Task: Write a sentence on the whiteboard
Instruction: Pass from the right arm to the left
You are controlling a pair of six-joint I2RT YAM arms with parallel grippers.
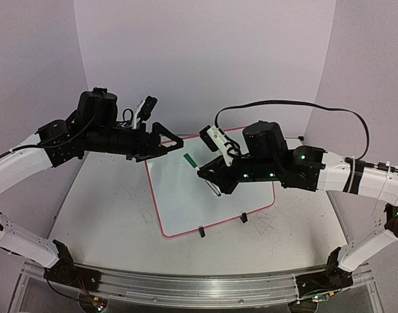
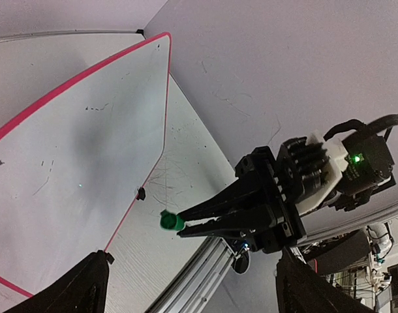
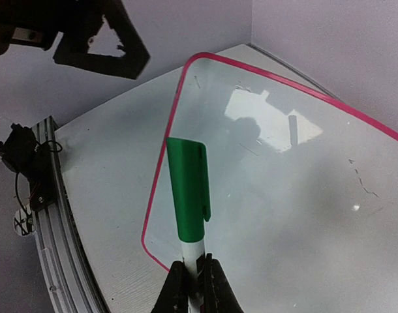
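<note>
We are uncapping: our right gripper clamps the marker, with the blank whiteboard just below. Our left gripper, fingers apart near the green cap, must close on it.

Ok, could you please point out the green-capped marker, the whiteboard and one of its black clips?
green-capped marker [image 3: 188,189]: right wrist view, on the green cap.
whiteboard [image 1: 186,202]: top external view, bare white surface.
black clip [image 1: 201,231]: top external view, clip body, near edge.
</note>
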